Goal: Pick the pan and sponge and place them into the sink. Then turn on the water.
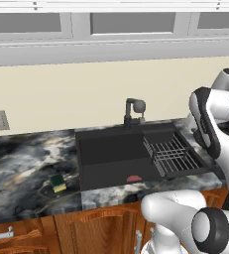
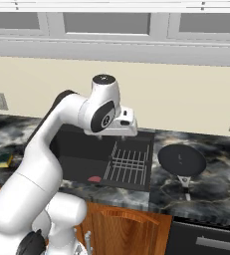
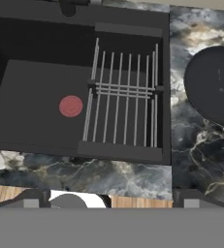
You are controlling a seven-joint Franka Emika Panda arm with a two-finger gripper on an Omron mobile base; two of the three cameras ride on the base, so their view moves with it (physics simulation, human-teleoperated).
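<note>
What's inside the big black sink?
Inside the sink there's a red drain piece on the floor and a wire rack on the right side. No pan or sponge is in there. The arm hides part of the basin in the right base view.

Right base view. Pan lying flat on the marble counter just right of the sink, handle pointing toward the counter's front edge. Sponge resting on the counter just left of the sink. Wire rack occupying the sink's right portion, red drain piece showing on the basin floor beside it. White arm arching over the sink, hand hanging above the basin's front side.
</note>
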